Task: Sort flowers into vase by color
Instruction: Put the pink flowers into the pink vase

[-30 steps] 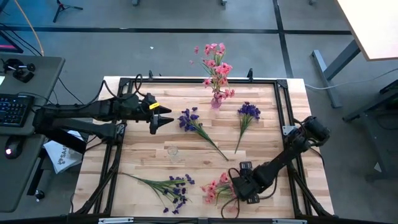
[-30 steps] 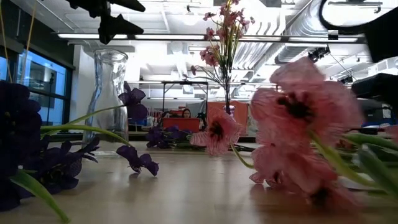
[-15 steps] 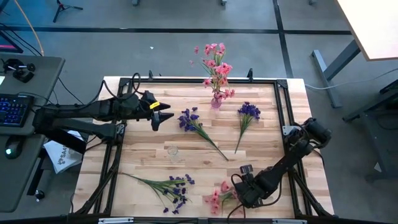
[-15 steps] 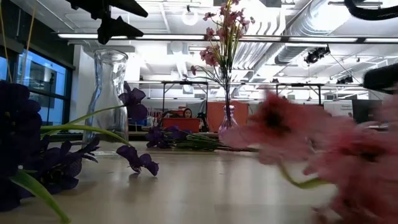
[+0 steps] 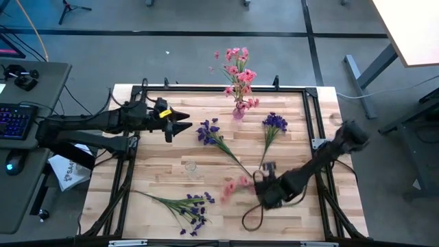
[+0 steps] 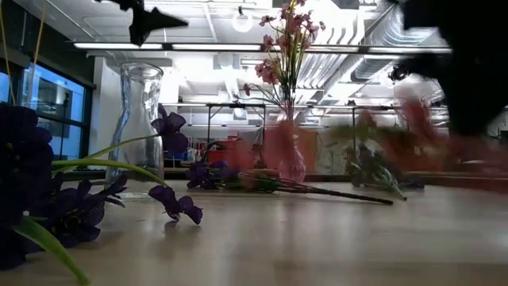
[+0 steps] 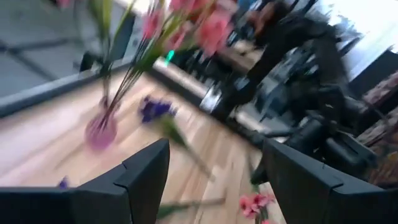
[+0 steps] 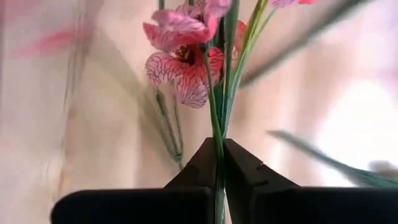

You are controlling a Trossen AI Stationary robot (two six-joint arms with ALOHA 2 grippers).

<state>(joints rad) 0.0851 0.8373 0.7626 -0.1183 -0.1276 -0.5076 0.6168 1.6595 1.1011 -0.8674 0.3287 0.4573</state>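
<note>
My right gripper [image 5: 257,189] is shut on a pink sprig [image 5: 233,186] over the table's near right part; its blossoms [image 8: 185,55] stand out past the fingertips. My left gripper [image 5: 182,126] hovers open above the far left part and holds nothing. A pink vase [image 5: 238,110] at the far edge holds pink flowers [image 5: 236,68]. A clear glass vase [image 5: 191,167] stands upright mid-table, also in the low view [image 6: 140,119]. Purple sprigs lie flat on the wood: one [image 5: 214,135] centre, one [image 5: 272,127] to the right, one [image 5: 184,205] near the near edge. My right gripper [image 8: 219,148] pinches the pink sprig's thin green stems [image 8: 217,127] between its two fingers, a short way below the blossoms. The fingers point nearly straight down. The blossoms are off the wood; the stem's tail [image 5: 248,219] trails toward the table's right.
A black frame [image 5: 312,123] runs round the tabletop. The purple sprig's long stem [image 5: 236,163] lies just beyond my right gripper toward the far edge. Bare wood [image 5: 158,171] lies left of the clear vase. A desk with a keyboard [image 5: 14,120] stands off the table's left.
My right gripper has swung from the near edge toward the far edge and up, carrying the pink sprig off the table; the blossoms now sit closer to the table's middle. My left gripper has risen slightly and edged toward the far edge.
</note>
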